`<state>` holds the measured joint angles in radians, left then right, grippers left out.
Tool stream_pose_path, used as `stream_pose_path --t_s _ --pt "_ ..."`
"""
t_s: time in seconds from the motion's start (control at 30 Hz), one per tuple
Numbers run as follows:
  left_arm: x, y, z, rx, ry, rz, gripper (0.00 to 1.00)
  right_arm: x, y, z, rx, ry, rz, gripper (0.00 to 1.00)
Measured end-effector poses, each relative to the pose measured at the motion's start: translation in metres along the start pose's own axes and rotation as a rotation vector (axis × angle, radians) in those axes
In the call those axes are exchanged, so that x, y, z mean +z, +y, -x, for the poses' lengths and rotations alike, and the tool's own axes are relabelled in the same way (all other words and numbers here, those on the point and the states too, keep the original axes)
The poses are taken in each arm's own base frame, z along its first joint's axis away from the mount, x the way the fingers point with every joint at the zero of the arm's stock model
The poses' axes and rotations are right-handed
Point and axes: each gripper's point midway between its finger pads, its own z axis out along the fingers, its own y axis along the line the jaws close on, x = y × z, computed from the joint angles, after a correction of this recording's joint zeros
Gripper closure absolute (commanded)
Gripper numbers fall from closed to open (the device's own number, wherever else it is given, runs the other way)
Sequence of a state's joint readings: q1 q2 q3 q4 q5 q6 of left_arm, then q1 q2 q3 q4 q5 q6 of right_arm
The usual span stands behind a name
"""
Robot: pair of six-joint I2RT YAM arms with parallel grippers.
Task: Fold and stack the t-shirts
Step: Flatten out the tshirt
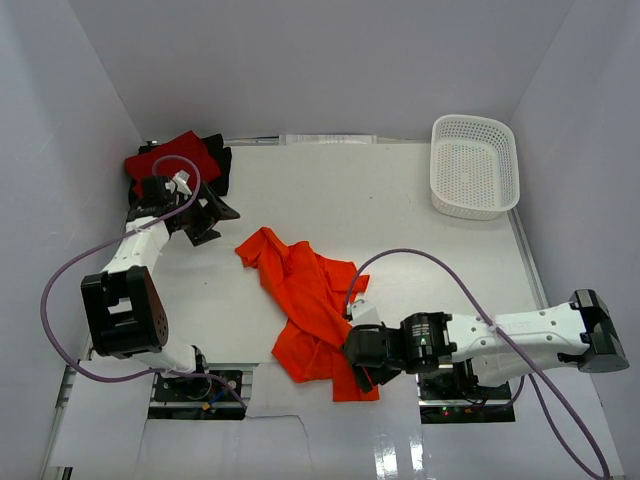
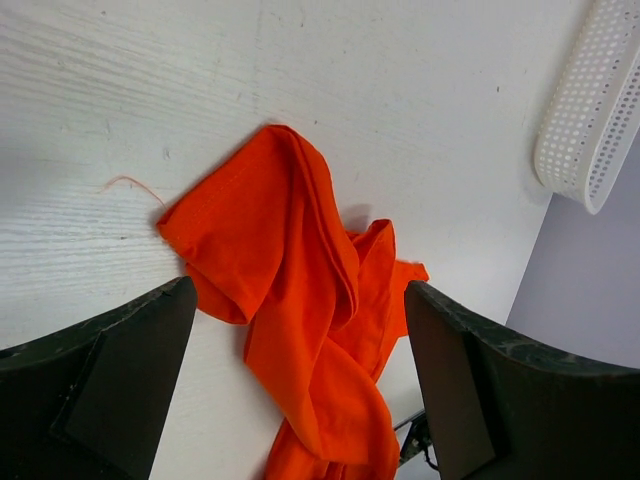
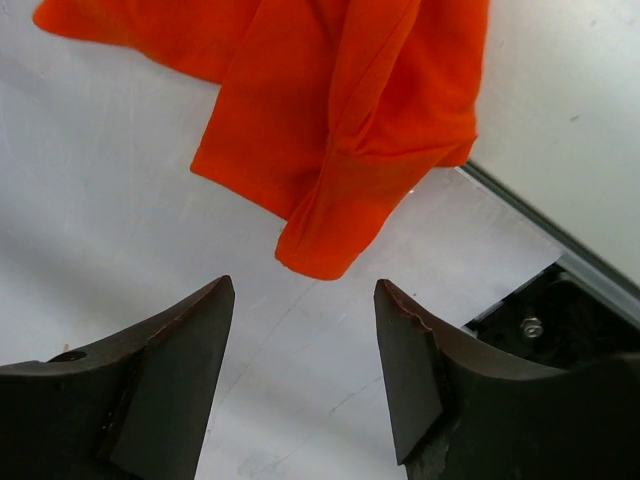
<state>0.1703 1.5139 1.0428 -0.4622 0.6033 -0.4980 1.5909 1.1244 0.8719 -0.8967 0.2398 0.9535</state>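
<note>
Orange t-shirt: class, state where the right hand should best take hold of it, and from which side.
Probably best: grip the orange t-shirt at its bunched corner, coming in from the robot's right. That tip sticks out alone toward the right hand, whose open jaws face it.

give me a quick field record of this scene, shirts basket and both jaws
orange t-shirt: crumpled, unfolded, middle of the table
red t-shirt: far left corner, folded on top of the black t-shirt
basket: white, perforated, far right corner
left jaws: open, nothing between them, near the red and black shirts
right jaws: open, at the orange shirt's near corner, cloth not between them
folding: orange shirt not yet folded
</note>
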Motion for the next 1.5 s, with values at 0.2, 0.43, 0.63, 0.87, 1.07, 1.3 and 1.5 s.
stream_pose_path --t_s 0.2,0.43,0.63,0.87,1.07,1.3,1.5 --pt "0.002 -0.003 0.017 0.0 -0.037 0.012 0.05 0.018 0.003 -0.025 0.028 0.069 -0.098 0.37" --pt "0.003 -0.004 0.026 0.004 -0.057 0.017 0.05 0.027 -0.002 -0.025 0.058 0.081 -0.15 0.41" --pt "0.004 -0.004 0.026 0.004 -0.057 0.018 0.05 0.038 -0.01 -0.02 0.076 0.089 -0.171 0.44" --pt "0.003 -0.003 0.026 0.003 -0.057 0.026 0.05 0.053 -0.011 -0.027 0.051 0.138 -0.147 0.44" --pt "0.003 -0.001 0.025 0.004 -0.058 0.032 0.05 0.054 -0.003 -0.03 0.035 0.168 -0.1 0.62" --pt "0.007 0.003 0.024 0.001 -0.046 0.04 0.05 0.057 -0.001 -0.039 0.025 0.207 -0.083 0.92" --pt "0.012 0.009 0.02 -0.003 -0.029 0.049 0.07 0.05 -0.004 -0.028 0.057 0.166 -0.066 0.92"
